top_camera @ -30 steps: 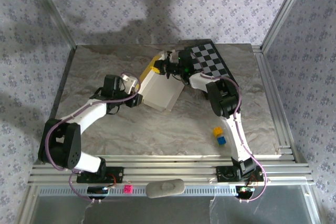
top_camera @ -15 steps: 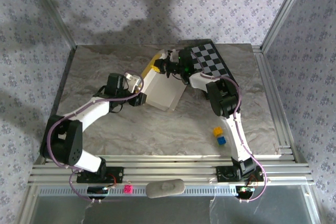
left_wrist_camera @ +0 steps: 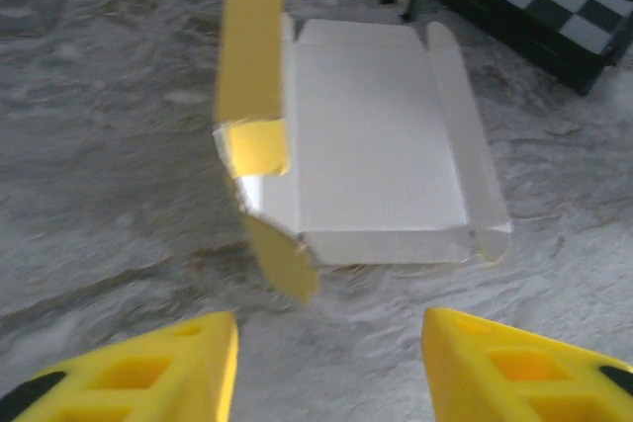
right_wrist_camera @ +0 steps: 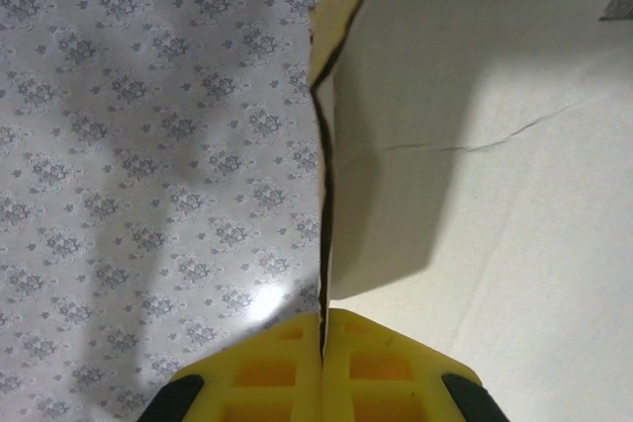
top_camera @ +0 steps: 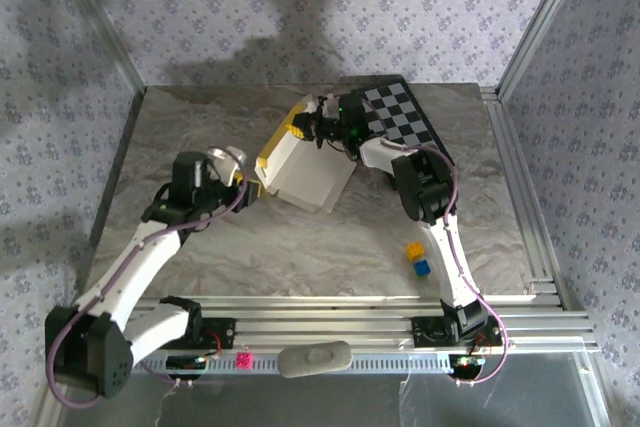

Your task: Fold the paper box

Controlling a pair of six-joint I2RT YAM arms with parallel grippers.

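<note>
Right gripper (right_wrist_camera: pixel 322 331) is clamped tight on a thin upright edge of the yellow cardboard paper box (right_wrist_camera: pixel 475 145), pinning it at the far end. On the overhead view that gripper (top_camera: pixel 303 128) sits at the box's far-left corner, just beside the black-and-white chequered board (top_camera: pixel 400 112).

The box (top_camera: pixel 305 172) lies mid-table, pale inside face up, base flat on the grey marbled table (top_camera: pixel 300 247). And here's the change: the left gripper (top_camera: pixel 240 179) was pressed right up against the box's left edge a second ago, and now it has lifted up and slightly left, clear of the cardboard. From its own camera the left gripper (left_wrist_camera: pixel 328 328) has its fingers spread apart with nothing between them, only bare table.

What it leaves behind looks promising. The box (left_wrist_camera: pixel 376 145) now has its long left wall standing up, yellow outside showing, with a small tab tucked inward at the near end. A loose yellow flap still splays out at the near-left corner, and the right-hand wall lies low, not yet raised.

So one wall looks formed, with the near end and the right side still to fold. A small yellow cube (top_camera: pixel 414 249) and a small blue cube (top_camera: pixel 421 267) sit right together, near the right arm.
</note>
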